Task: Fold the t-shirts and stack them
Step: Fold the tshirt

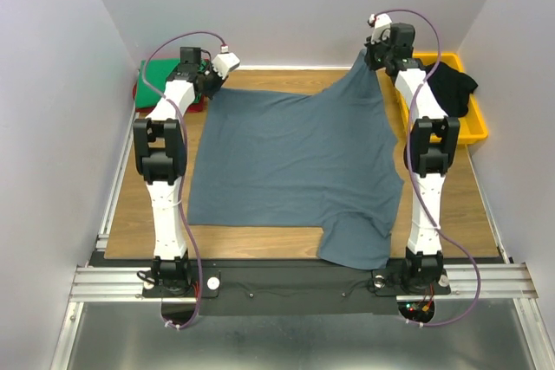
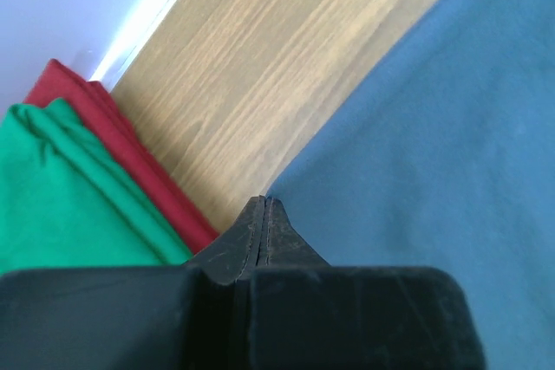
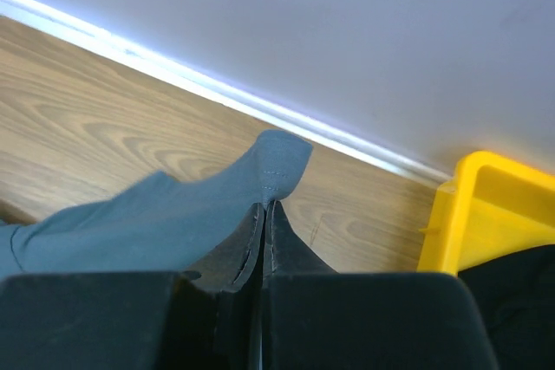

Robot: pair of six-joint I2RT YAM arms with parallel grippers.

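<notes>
- Wooden table top (image 1: 130,214): light brown, with clear grain in both wrist views.
- Yellow plastic bin (image 1: 473,134): stands on the table's far right corner, close to the right wall. It is rectangular, with its long side running away from the near edge.
- White strip (image 3: 217,88): runs along the foot of the back wall where the table meets it.
- Back wall (image 1: 286,6), left wall (image 1: 52,127) and right wall (image 1: 520,84): plain, pale grey-lilac.
- Slotted aluminium rail (image 1: 113,283): crosses the near edge of the table.
- Thinner rail (image 1: 115,179): runs up the table's left side.
- Black mat (image 1: 295,279): lies over the middle of the near rail.
- Dull sheet metal (image 1: 286,344): sits below the rail at the bottom of the top view.
</notes>
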